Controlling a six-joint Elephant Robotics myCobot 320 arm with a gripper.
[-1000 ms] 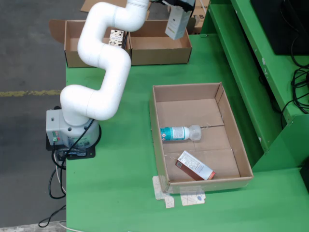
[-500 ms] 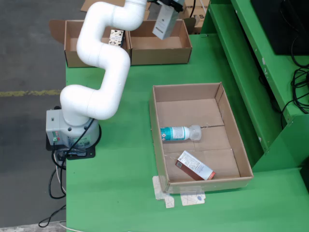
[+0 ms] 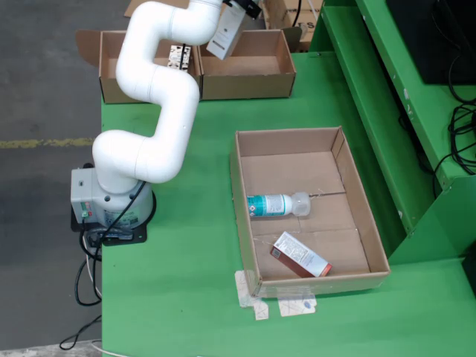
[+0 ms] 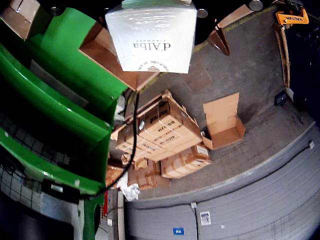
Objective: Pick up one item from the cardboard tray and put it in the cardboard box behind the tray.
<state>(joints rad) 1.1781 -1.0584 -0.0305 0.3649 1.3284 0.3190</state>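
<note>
My gripper (image 3: 243, 8) is at the top of the fixed view, shut on a white carton (image 3: 225, 33) that hangs tilted over the back cardboard boxes. In the gripper view the same carton (image 4: 152, 36) fills the top and reads "d'Alba"; the fingers are hidden there. The carton hangs above the left part of the right-hand box (image 3: 256, 67). The left-hand box (image 3: 119, 71) holds a small patterned item (image 3: 178, 56). The cardboard tray (image 3: 297, 169) in front holds a teal-labelled bottle (image 3: 277, 204) lying on its side and a red-and-white carton (image 3: 300, 254).
The white arm (image 3: 160, 111) rises from its base (image 3: 110, 204) at the table's left edge. A green rail (image 3: 387, 97) runs along the right. The gripper view looks out at stacked cardboard cartons (image 4: 165, 135) on a grey floor.
</note>
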